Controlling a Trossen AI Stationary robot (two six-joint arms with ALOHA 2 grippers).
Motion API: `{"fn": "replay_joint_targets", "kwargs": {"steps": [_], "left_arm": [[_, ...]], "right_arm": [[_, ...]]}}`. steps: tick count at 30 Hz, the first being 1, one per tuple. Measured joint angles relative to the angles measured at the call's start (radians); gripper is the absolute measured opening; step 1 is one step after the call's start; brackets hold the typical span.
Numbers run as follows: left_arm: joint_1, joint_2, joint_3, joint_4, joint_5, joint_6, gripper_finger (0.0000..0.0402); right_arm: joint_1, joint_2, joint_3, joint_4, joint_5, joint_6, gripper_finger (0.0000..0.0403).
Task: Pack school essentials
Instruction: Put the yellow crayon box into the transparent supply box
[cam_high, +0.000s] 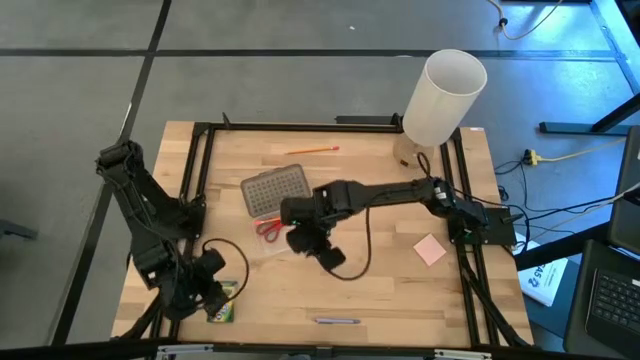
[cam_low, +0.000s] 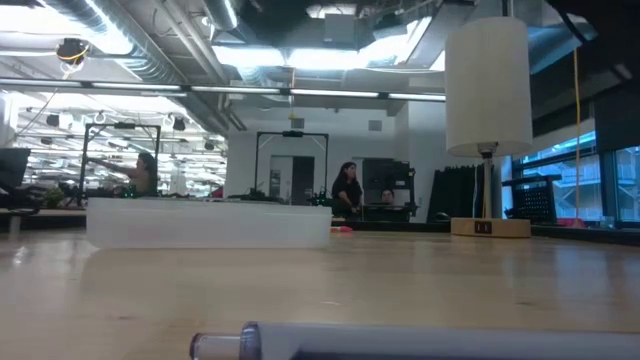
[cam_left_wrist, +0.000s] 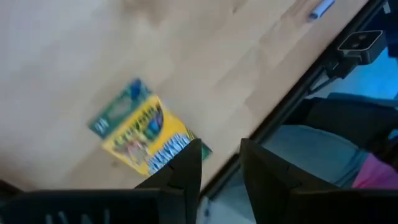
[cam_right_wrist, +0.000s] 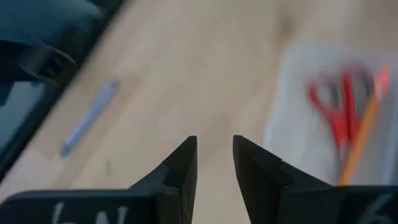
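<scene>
A green-and-yellow crayon box (cam_left_wrist: 144, 134) lies flat near the table's near left corner (cam_high: 222, 306). My left gripper (cam_left_wrist: 221, 165) hovers open just beside it (cam_high: 213, 290), above the table's edge. Red-handled scissors (cam_right_wrist: 336, 112) and an orange pencil (cam_right_wrist: 360, 137) lie in a clear tray (cam_high: 262, 238). My right gripper (cam_right_wrist: 214, 162) hangs open over bare wood to the tray's right (cam_high: 325, 255). A second orange pencil (cam_high: 315, 149) lies at the far side, a grey pen (cam_high: 337, 321) near the front edge, and a pink pad (cam_high: 430, 249) at the right.
A dimpled grey lid (cam_high: 272, 190) lies just beyond the tray. A tall white cylinder (cam_high: 445, 95) on a wooden foot stands at the far right corner. A black frame (cam_high: 200, 160) runs along the table's edges. Bare wood lies between tray, pen and pad.
</scene>
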Motion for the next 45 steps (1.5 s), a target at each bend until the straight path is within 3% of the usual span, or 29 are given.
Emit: {"fn": "replay_joint_targets", "kwargs": {"steps": [3, 12, 36, 40, 45], "left_arm": [[-0.029, 0.030, 0.000, 0.027, 0.006, -0.082, 0.0101], [-0.076, 0.097, 0.000, 0.065, 0.049, -0.225, 0.0102], [0.004, 0.117, 0.000, -0.031, 0.090, -0.257, 0.0105], [0.028, 0.129, 0.000, -0.034, 0.105, -0.302, 0.0131], [0.046, 0.166, 0.000, -0.027, 0.136, -0.354, 0.0209]], "right_arm": [[0.034, -0.003, 0.000, 0.061, -0.075, -0.049, 0.0106], [0.097, -0.002, -0.001, 0.212, -0.084, -0.050, 0.0106], [0.103, 0.000, -0.001, 0.265, -0.084, -0.049, 0.0106], [0.103, 0.000, -0.001, 0.265, -0.084, -0.049, 0.0106], [0.103, 0.000, -0.001, 0.265, -0.084, -0.049, 0.0106]]}}
